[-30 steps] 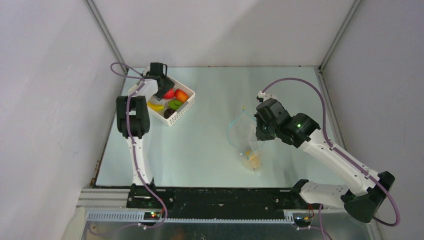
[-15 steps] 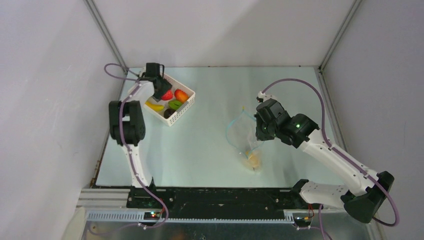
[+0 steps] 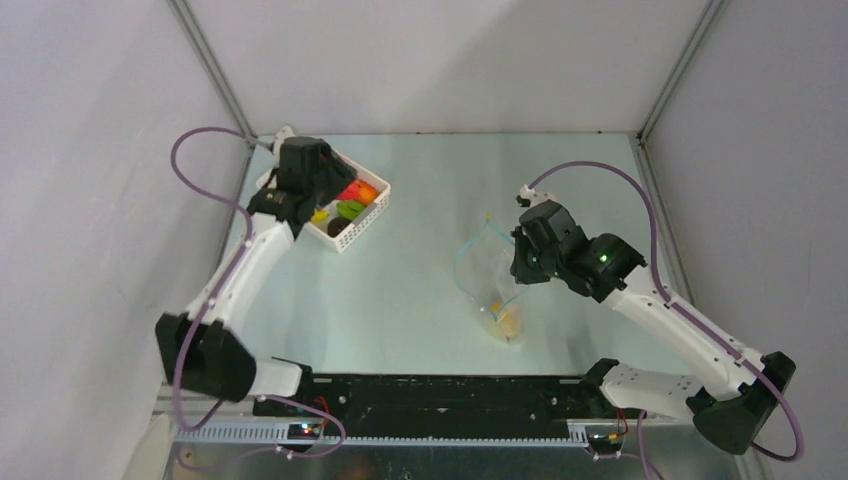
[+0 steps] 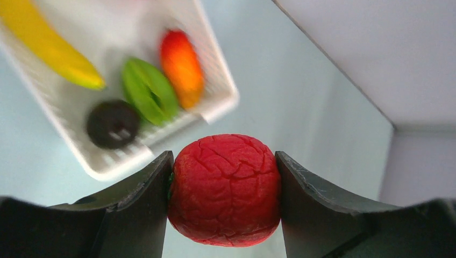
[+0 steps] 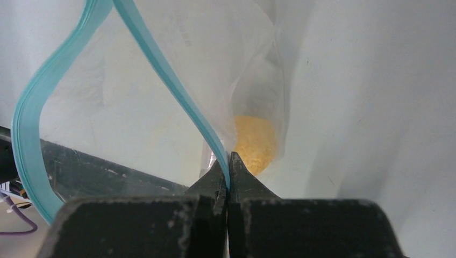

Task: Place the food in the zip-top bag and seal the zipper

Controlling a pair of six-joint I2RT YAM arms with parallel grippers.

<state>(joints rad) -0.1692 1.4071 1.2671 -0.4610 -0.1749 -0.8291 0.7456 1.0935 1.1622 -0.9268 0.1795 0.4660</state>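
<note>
From above, my left pincer (image 3: 325, 188) hangs over the far part of the white basket (image 3: 374, 214), which sits at the far left of the table (image 3: 420, 200). My right pincer (image 3: 519, 264) is on the right side, at the edge of the clear bag (image 3: 487, 262). The bag lies mid-table, well apart from the basket, its mouth gaping toward the far side, with a yellow piece (image 3: 508, 320) at its near end.

In my left wrist view, my two fingers (image 4: 142, 199) press on either side of a wrinkled red fruit (image 4: 225, 189), gripped firmly between them and lifted clear of the basket. Below and behind it the basket holds a banana (image 4: 51, 48), a green piece (image 4: 149, 92), an orange-red piece (image 4: 182, 67) and a dark round piece (image 4: 113, 123). Green and orange-red lie side by side, and the dark one lies just beside the green.

In my right wrist view, my jaws are pinched tight on the bag's blue zipper strip (image 5: 161, 70), clamping one lip of the mouth. The other lip bows away to the left, so the mouth stands open. The yellow piece shows through the plastic, just beyond my fingertips.
</note>
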